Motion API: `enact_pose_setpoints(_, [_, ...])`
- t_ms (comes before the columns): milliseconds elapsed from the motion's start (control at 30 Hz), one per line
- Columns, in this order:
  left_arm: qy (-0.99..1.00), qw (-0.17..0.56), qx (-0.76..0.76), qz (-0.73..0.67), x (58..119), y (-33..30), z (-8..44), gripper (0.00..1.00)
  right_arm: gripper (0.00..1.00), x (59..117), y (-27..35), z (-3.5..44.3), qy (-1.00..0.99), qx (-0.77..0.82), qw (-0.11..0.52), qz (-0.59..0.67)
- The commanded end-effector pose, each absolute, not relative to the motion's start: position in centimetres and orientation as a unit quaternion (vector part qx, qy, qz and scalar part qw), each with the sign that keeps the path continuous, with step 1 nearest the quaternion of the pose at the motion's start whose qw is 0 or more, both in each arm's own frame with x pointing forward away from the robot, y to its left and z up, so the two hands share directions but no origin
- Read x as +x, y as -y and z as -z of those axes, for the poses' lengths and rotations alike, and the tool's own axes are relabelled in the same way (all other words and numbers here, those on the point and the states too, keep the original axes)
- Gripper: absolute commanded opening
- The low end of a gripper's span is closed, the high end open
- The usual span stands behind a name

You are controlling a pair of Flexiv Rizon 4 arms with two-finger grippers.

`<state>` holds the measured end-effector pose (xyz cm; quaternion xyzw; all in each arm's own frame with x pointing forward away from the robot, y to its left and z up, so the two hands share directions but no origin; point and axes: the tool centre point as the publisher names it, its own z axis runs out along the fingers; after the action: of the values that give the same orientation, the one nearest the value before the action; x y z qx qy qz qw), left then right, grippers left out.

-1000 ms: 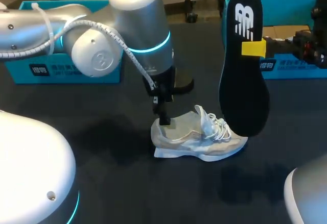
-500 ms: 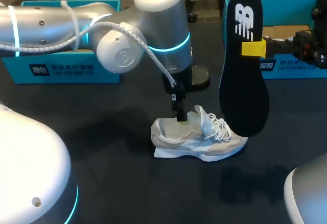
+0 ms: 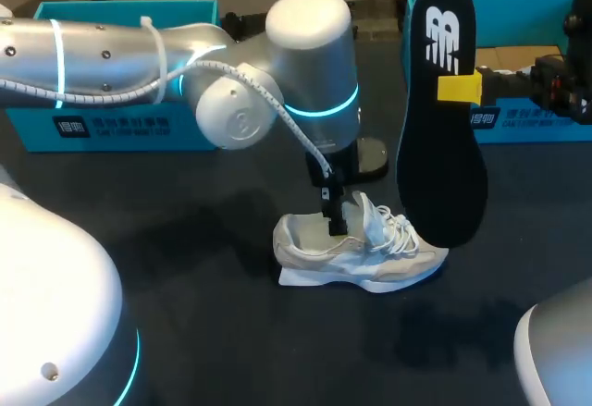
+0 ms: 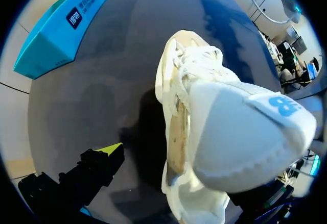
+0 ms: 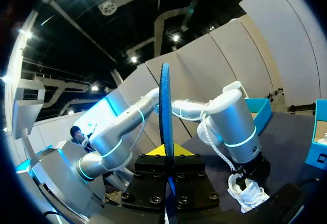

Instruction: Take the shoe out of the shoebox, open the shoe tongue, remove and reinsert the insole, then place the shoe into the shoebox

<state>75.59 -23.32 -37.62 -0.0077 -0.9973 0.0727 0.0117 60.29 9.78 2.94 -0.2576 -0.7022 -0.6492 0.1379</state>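
The shoe (image 3: pixel 356 253) is being carried by the dark tabletop (image 3: pixel 185 332) just below the middle of the frame in the head view. It is resting on its sole, with the toe toward the right and the laces loose. The left arm (image 3: pixel 92 64) is being shown entering from the left edge, with its wrist above the shoe's opening. One dark finger (image 3: pixel 331 216) is being shown dipped into that opening, just behind the tongue.

In the left wrist view the tongue (image 4: pixel 245 137) is being shown very close. The left jaws are being shown open: one yellow-tipped finger (image 4: pixel 104 157) is standing beside the shoe (image 4: pixel 176 147), apart from it, with bare tabletop between. The other finger is being hidden mostly by the tongue.

The black insole (image 3: pixel 442 147) is being held upright in the right half of the head view, its lower end just above the shoe's toe. The right jaws are being shown closed on it, with a yellow tip (image 3: pixel 458 87) against its upper part. In the right wrist view the insole (image 5: pixel 165 106) is being seen edge-on, clamped from both sides between the two fingers.

Two blue shoebox parts are being shown at the back of the tabletop, well apart from the shoe. One (image 3: pixel 120 129) is at the upper left behind the left arm. The other (image 3: pixel 532 115), with a brown inside, is at the upper right.
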Motion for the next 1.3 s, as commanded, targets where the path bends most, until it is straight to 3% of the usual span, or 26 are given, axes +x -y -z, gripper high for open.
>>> enact_pose_setpoints(33, [0.997, 0.01, -0.006, -0.074, 75.2, 23.3, 38.3, 0.93, 0.0, 60.6, -10.0, -3.0, 0.703, -0.257, 0.14, 0.647])
enact_pose_setpoints(100, [0.997, 0.01, -0.005, -0.074, 75.1, 23.2, 38.4, 0.88, 0.0, 60.6, -10.0, -3.0, 0.703, -0.257, 0.14, 0.647])
enact_pose_setpoints(133, [0.997, 0.01, -0.005, -0.074, 75.1, 23.2, 38.4, 0.75, 0.0, 60.6, -10.0, -3.0, 0.703, -0.257, 0.14, 0.647])
enact_pose_setpoints(167, [0.997, 0.011, -0.004, -0.074, 75.1, 23.2, 38.5, 0.5, 0.0, 60.6, -10.0, -3.0, 0.703, -0.257, 0.14, 0.647])
enact_pose_setpoints(200, [0.997, 0.01, -0.003, -0.073, 75.1, 23.2, 38.5, 0.4, 0.0, 60.6, -10.0, -3.0, 0.703, -0.257, 0.14, 0.647])
enact_pose_setpoints(233, [0.997, 0.01, -0.002, -0.073, 75.2, 23.2, 38.6, 0.0, 0.0, 60.6, -10.0, -3.0, 0.703, -0.257, 0.14, 0.647])
enact_pose_setpoints(933, [0.995, 0.022, -0.041, -0.088, 74.4, 22.6, 35.5, 0.0, 0.0, 60.6, -10.0, -3.0, 0.703, -0.257, 0.14, 0.647])
enact_pose_setpoints(1300, [0.977, -0.014, -0.192, -0.088, 73.5, 21.1, 32.4, 0.0, 0.0, 60.6, -10.0, -3.0, 0.703, -0.257, 0.14, 0.647])
